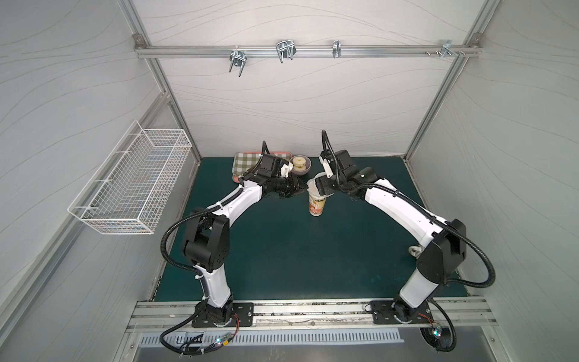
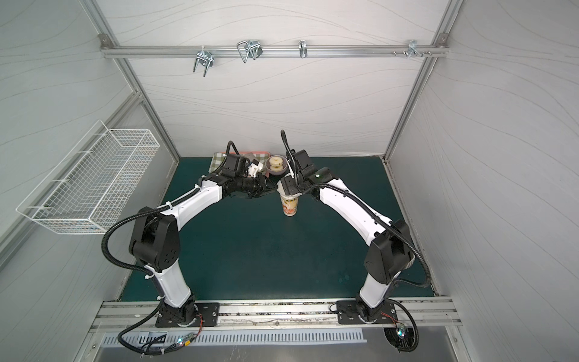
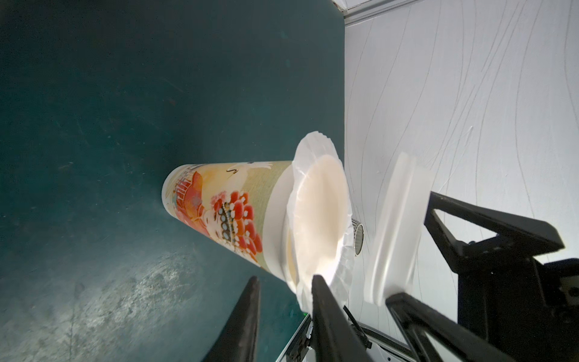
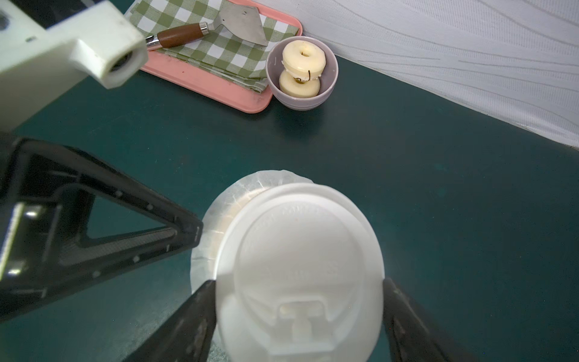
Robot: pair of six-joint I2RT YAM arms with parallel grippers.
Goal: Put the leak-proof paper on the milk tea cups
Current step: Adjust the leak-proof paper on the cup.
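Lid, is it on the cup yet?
No, the right gripper holds the lid clear of the paper lying over the cup.

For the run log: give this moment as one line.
leak-proof paper: on cup mouth | left hand: open, at paper edge | right hand: shut on lid, above cup, not touching

White lid [image 4: 297,266] hangs aloft; lilac bowl [image 4: 300,100] sits beside pink tray [image 4: 200,84] bearing cloth [image 4: 219,47], spatula [image 4: 238,23].
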